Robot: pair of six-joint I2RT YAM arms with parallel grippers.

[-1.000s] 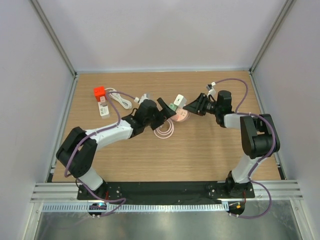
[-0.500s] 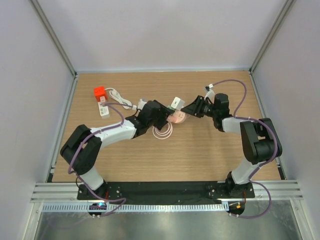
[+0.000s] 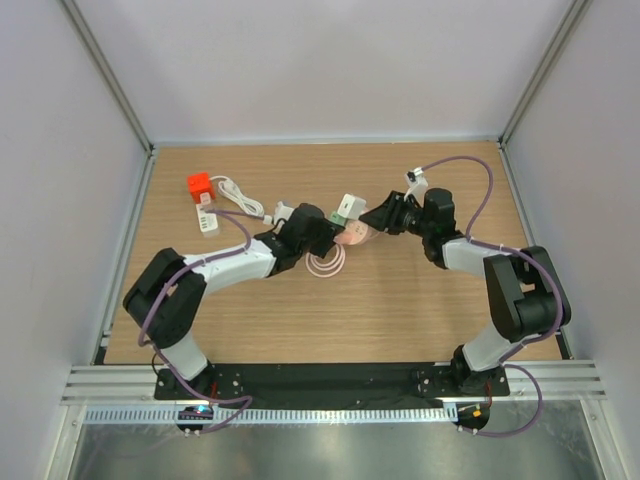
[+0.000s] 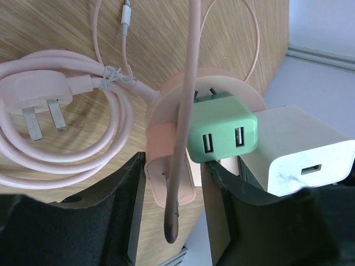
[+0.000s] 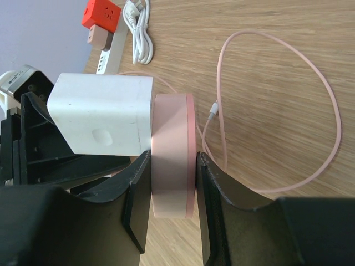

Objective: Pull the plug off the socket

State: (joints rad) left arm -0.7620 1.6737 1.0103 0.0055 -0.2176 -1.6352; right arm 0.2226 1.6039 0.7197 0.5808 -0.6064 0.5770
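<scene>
Just wooden table (image 3: 400,320), pale walls (image 3: 320,70).

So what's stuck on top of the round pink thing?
A green charger, a white charger and a small pink plug sit on the pink socket. Their prongs are mostly hidden inside.

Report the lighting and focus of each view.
Top external: even, diffuse light, only soft shadows, sharp throughout. Left wrist: the left gripper is dark and blurred, the pink cable across the lens slightly soft, the green charger crisp. Right wrist: the right gripper is underlit, the white charger bright but not blown out, the table's grain sharp.
</scene>
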